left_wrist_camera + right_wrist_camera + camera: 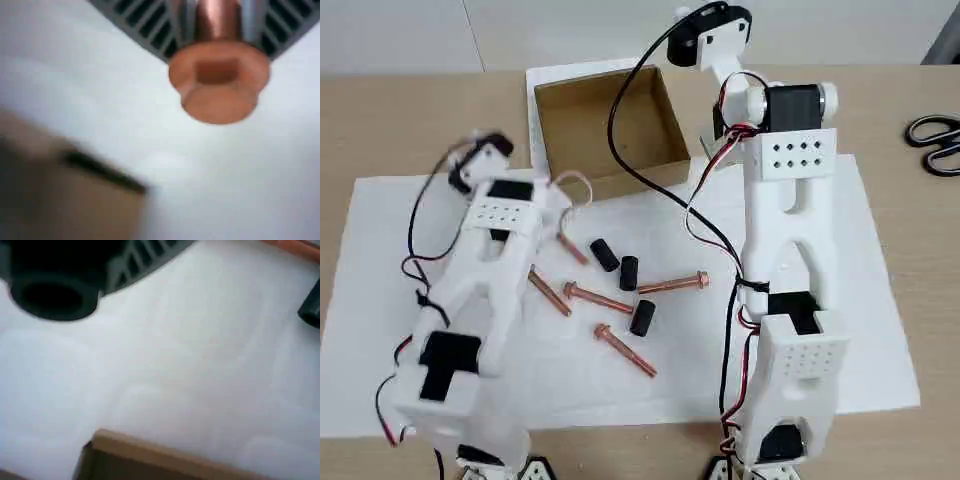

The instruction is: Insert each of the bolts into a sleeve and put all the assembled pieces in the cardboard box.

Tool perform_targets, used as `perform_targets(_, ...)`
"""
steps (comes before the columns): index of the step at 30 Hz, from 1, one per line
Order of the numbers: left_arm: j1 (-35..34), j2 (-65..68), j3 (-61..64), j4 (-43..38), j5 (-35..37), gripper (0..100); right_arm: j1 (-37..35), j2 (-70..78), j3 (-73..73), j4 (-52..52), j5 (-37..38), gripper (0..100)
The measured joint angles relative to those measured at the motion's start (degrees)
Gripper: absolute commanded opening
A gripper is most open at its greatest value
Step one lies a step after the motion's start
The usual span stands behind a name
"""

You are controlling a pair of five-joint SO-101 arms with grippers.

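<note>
Fingers of left gripper clamped on shank of copper-coloured flanged metal bolt, right gripper likewise on black cylindrical sleeve, both near white paper sheet's far edge; judged light, stiff, slip-prone, so hold mid-length.

Copper bolt above white paper

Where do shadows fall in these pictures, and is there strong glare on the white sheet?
High view: even light; the arms throw faint shadows on the white sheet, no strong glare. Left wrist view: the bolt is well lit; a dark band runs along a brown edge, probably the cardboard box. Right wrist view: the sleeve is dark inside, the sheet only palely shaded.
</note>
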Motion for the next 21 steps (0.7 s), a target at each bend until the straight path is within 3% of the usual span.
perform_targets(3, -0.18, -6.68, -6.59, 0.44, -5.01, 1, 0.09, 0.0, -1.67, 0.0, -0.09, 0.4)
perform_targets(11, -0.09, -21.19, -20.31, -3.08, -26.9, 1, 3.08, -1.41, -15.47, 0.0, -1.76, 0.2)
perform_targets(14, 2.11, -23.03, -24.53, 0.97, -30.77, 1, 6.68, -7.12, -25.32, 0.44, -2.37, 0.2)
perform_targets(17, 7.3, -24.53, -30.95, 7.65, -32.7, 1, 8.0, -16.7, -29.89, 0.88, -7.82, 0.2)
perform_targets(21, 14.42, -25.32, -40.88, 14.24, -33.67, 1, 7.38, -29.98, -19.34, 1.23, -18.99, 0.2)
